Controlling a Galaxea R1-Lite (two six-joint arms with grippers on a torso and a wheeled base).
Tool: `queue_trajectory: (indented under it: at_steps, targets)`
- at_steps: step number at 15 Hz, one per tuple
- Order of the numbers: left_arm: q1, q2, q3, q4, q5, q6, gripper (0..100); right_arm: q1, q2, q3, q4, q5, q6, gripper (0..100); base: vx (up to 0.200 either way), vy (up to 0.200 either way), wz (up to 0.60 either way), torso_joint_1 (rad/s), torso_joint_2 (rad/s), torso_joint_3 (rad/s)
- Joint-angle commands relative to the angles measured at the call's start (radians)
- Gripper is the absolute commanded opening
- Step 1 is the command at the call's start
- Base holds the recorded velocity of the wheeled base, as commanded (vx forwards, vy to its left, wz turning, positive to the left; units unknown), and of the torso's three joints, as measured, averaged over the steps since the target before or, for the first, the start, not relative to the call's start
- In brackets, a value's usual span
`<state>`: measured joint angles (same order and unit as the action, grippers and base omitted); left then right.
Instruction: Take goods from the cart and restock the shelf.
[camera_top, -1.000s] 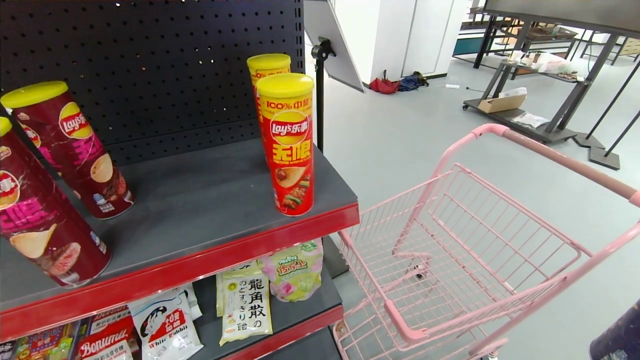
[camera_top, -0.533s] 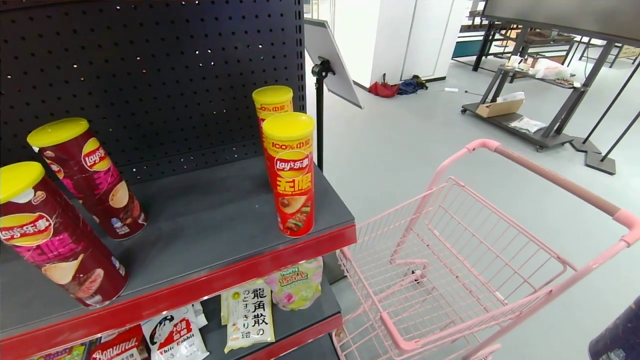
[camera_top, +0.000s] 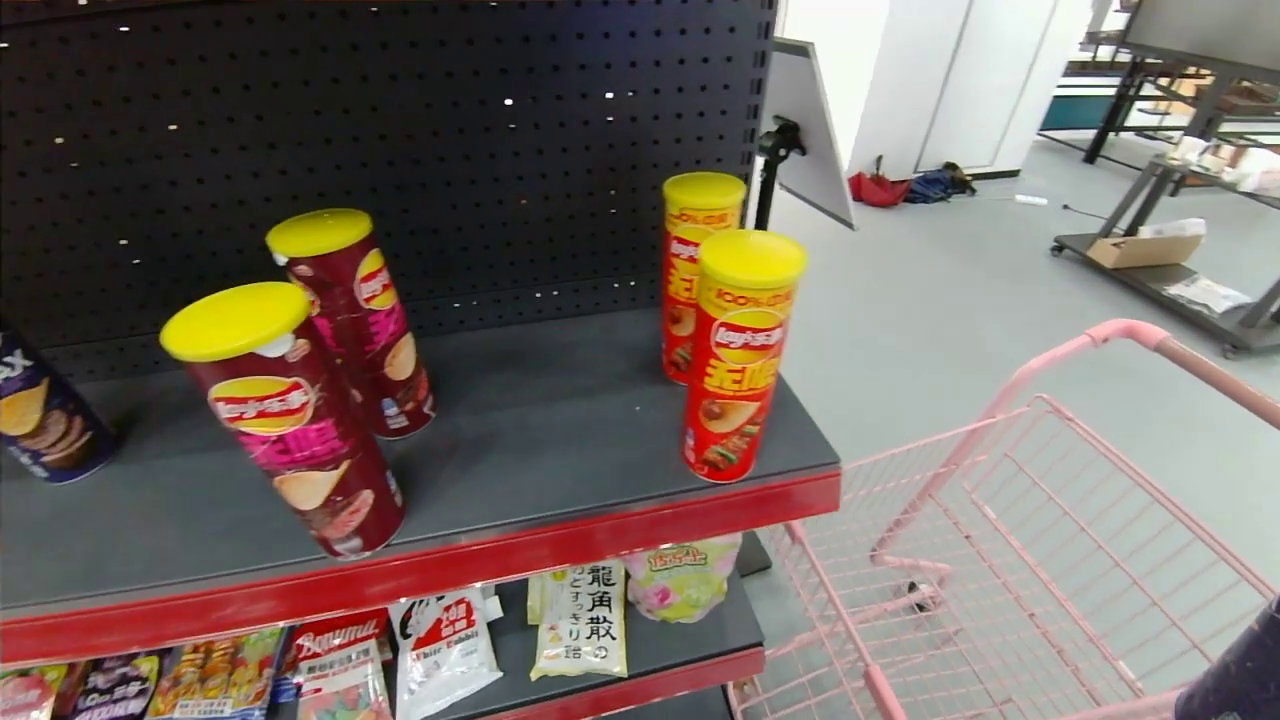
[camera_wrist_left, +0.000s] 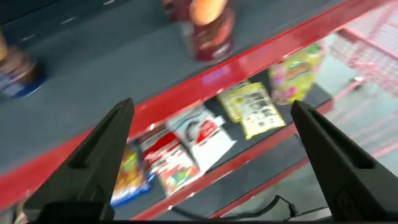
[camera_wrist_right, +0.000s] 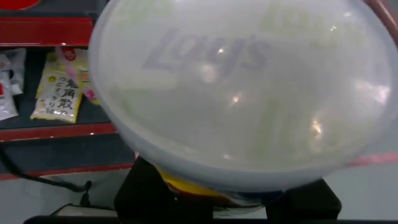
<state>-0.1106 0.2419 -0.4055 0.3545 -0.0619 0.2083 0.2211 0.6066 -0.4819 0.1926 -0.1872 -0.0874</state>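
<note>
Head view: cans stand on the shelf; cart at lower right shows no goods. Right gripper seemingly clamps one can; left gripper gapes apart.

Bright, even light — glare spots on the chip can lid

Shop, perhaps lab mock-up: snack shelf, pink cart, workbench behind.
</note>
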Motion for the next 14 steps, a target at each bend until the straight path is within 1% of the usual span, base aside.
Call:
queue_trajectory:
  at_steps: [1,2,3,4,6,7,8,11,14]
  targets:
    - [0.000,-0.009,0.001,0.000,0.002,0.000,100,0.000,0.002,0.002,0.001,0.000,0.000,0,0.000,0.000,0.60,0.002,0.00,0.002]
    - [0.000,-0.009,0.002,0.000,0.008,0.000,100,0.000,0.002,0.002,0.001,0.000,0.000,0,0.000,0.000,0.60,0.002,0.00,0.002]
    - [0.000,-0.010,0.002,0.000,0.027,0.006,100,0.000,-0.001,0.003,-0.002,0.000,0.000,0,0.000,0.000,0.60,0.007,0.00,-0.002]
    - [0.000,-0.010,0.007,0.000,0.033,0.022,100,-0.002,-0.011,0.011,-0.002,-0.001,0.002,0,0.000,0.000,0.00,0.000,0.00,0.000]
    - [0.000,-0.009,0.014,-0.002,0.067,0.077,100,-0.002,-0.059,0.026,-0.001,-0.001,0.008,0,0.000,0.000,0.00,0.000,0.00,0.000]
    - [0.000,-0.006,0.014,-0.002,0.099,0.100,100,0.000,-0.088,0.042,-0.001,0.000,0.008,0,0.000,0.000,0.00,0.000,0.00,0.000]
    - [0.000,-0.006,0.014,-0.002,0.117,0.106,100,0.000,-0.110,0.054,-0.001,0.000,0.006,0,0.000,0.000,0.00,0.000,0.00,0.000]
    - [0.000,-0.021,0.014,0.000,0.120,0.109,100,0.000,-0.148,0.075,0.002,0.000,0.008,0,0.000,0.000,0.00,0.000,0.00,0.000]
    - [0.000,-0.035,0.014,0.000,0.117,0.109,100,0.000,-0.146,0.077,0.002,0.000,0.008,0,0.000,0.200,0.00,-0.002,0.00,0.002]
